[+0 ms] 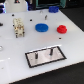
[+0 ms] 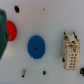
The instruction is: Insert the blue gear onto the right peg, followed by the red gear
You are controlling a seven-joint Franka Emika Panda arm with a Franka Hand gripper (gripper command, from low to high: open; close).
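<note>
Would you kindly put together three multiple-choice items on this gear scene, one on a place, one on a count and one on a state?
1. In the exterior view, where does the blue gear lie relative to the red gear?
A. to its left
B. to its right
C. stacked on it

2. How many pins stand on the black plate?
A. one
B. two
C. four

3. What is the state of the right peg?
A. carries the blue gear
B. carries both gears
C. bare

Answers: 1 A, the blue disc lies left of the red one, apart from it. 2 B, two thin pins rise from the plate. 3 C, both gears rest on the table.
</note>
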